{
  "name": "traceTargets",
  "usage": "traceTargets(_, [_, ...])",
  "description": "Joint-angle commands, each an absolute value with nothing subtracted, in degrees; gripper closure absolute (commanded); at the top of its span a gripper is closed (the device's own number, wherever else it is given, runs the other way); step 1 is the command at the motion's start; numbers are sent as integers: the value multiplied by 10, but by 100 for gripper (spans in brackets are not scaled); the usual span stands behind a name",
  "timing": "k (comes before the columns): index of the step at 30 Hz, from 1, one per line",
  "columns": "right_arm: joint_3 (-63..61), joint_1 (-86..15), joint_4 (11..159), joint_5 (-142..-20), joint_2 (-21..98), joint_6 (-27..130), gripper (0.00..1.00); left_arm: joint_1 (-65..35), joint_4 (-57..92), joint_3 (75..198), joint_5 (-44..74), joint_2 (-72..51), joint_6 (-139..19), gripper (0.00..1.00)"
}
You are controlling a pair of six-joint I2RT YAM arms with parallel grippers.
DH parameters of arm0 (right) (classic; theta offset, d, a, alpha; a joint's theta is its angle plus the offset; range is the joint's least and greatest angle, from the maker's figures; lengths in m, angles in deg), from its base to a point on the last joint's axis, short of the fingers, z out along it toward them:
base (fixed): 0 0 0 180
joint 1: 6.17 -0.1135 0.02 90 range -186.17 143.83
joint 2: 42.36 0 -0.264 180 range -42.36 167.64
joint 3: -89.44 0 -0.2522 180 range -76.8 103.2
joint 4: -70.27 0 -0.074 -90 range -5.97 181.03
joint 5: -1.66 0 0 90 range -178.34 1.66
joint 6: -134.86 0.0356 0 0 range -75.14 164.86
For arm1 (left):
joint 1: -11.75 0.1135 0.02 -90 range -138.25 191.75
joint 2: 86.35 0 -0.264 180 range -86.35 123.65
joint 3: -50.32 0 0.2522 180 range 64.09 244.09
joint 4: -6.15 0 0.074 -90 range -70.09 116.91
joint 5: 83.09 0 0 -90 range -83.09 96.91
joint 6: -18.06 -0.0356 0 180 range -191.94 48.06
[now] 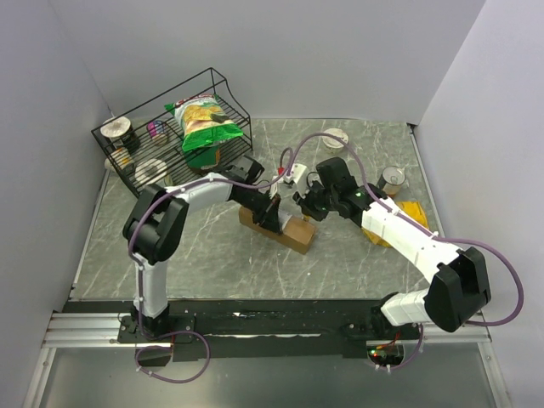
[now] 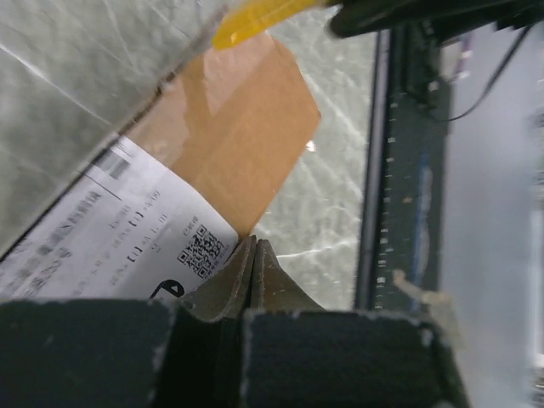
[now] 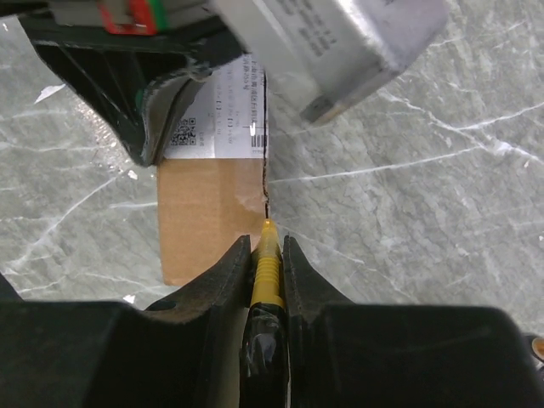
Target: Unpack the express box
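Observation:
The express box (image 1: pixel 285 229) is a long brown carton lying flat mid-table, white label up. My left gripper (image 1: pixel 274 214) is shut with nothing between its fingers, its tips resting on the box at the label's edge (image 2: pixel 153 229). In the left wrist view the closed left gripper (image 2: pixel 253 248) sits at the edge of the white label. My right gripper (image 3: pixel 267 246) is shut on a yellow-tipped cutter (image 3: pixel 266 268). The cutter's tip touches the right-hand edge seam of the box (image 3: pixel 212 212), where the cardboard looks slightly torn. In the top view the right gripper (image 1: pixel 304 206) hovers at the box's right end.
A black wire rack (image 1: pixel 127 166) at the back left holds a green and yellow chip bag (image 1: pixel 204 123) and cans. A tin can (image 1: pixel 393 180), a white lid (image 1: pixel 334 136) and a yellow bag (image 1: pixel 401 217) lie on the right. Walls enclose the table.

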State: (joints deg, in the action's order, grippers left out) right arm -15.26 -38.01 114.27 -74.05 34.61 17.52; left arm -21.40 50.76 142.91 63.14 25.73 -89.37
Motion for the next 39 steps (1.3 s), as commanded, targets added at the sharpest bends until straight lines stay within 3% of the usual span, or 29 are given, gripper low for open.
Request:
traceTargets(1, [-154, -383, 1121, -742, 331, 162, 100, -203, 468, 1431, 654, 294, -829, 99])
traceTargets(10, [-205, -373, 1153, -739, 280, 151, 100, -192, 460, 1418, 671, 338, -814, 99])
traceTargets(17, [-213, -366, 1144, -750, 272, 164, 100, -183, 565, 1492, 750, 308, -873, 99])
traceTargets(21, [-214, -367, 1137, -757, 273, 164, 100, -154, 531, 1528, 793, 298, -819, 99])
traceTargets(28, [-217, -367, 1136, -772, 269, 184, 100, -164, 357, 1568, 774, 382, -601, 99])
traceTargets(39, [-178, -375, 1221, -805, 270, 273, 100, -170, 332, 1517, 677, 415, -568, 99])
